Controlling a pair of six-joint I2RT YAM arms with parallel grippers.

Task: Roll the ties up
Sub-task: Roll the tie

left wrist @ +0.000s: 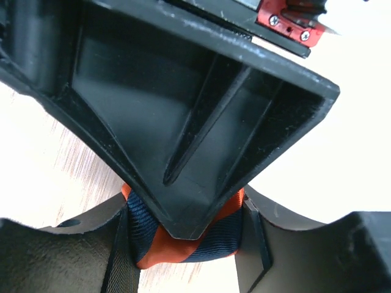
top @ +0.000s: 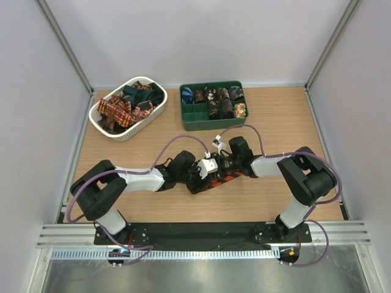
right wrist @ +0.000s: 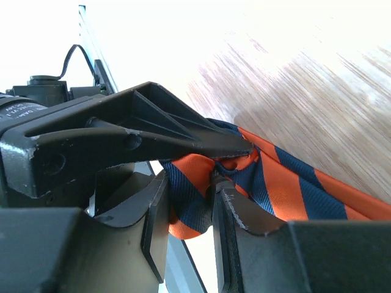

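Striped tie (right wrist: 287, 186), orange with navy diagonals, lies in the middle of the table (top: 275, 122) between both arms, one end curled into a small bundle. The right gripper (right wrist: 190, 213) pinches that bundle, and the left gripper (left wrist: 186, 247) squeezes it from both sides too.

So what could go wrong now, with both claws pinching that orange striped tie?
The small coil of the striped tie is pinched by both the left gripper and the right gripper; if either slips, it may unwind. The two sit very close together and might knock each other. The unrolled tail lies on the table, so it could drag or twist during rolling.
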